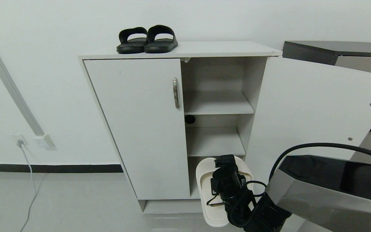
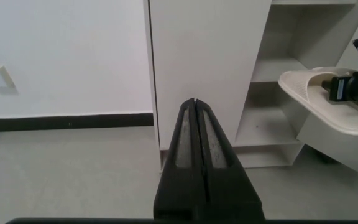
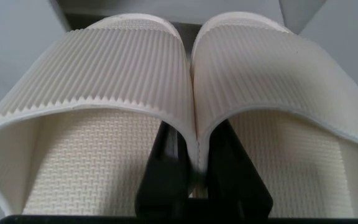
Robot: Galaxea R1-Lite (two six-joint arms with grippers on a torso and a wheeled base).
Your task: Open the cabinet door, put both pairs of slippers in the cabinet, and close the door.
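Pinching ribbed cream slippers [image 3: 123,81] w/ R tool [image 3: 194,143] | L tool [image 2: 195,107] pressed together | black slides [image 1: 147,40] atop cabinet [image 1: 224,48]

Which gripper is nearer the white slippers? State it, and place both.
Right. The right gripper clamps the white slippers before the open cabinet; the left gripper, shut, sits apart from them.

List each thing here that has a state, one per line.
right cabinet door: open wide.
left cabinet door: shut.
white slippers: held together, lifted, at the lower compartment's opening.
black slippers: side by side on the cabinet top.
right gripper: shut on the white slippers.
left gripper: shut, empty.
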